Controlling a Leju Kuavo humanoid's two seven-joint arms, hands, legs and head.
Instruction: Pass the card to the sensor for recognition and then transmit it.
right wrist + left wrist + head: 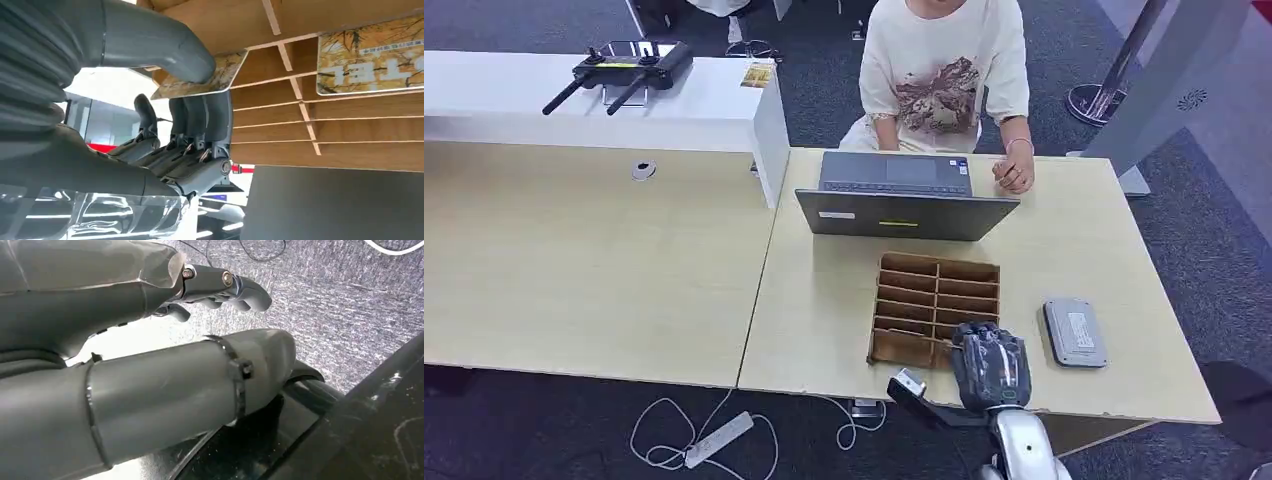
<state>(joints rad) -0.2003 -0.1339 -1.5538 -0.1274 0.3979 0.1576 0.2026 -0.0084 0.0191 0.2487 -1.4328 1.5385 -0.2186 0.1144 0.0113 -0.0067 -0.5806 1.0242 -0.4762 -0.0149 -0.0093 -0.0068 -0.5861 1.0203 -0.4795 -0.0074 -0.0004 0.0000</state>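
Your right hand sits at the near edge of the wooden card rack, thumb and fingers pinching a card in the rack's near slots. Largest first around that rack: the laptop lies just beyond it, and the grey sensor lies beside it, on the same side as your right hand. So the card's way runs sideways from the rack. Your left hand hangs over carpet, fingers loosely apart, holding nothing.
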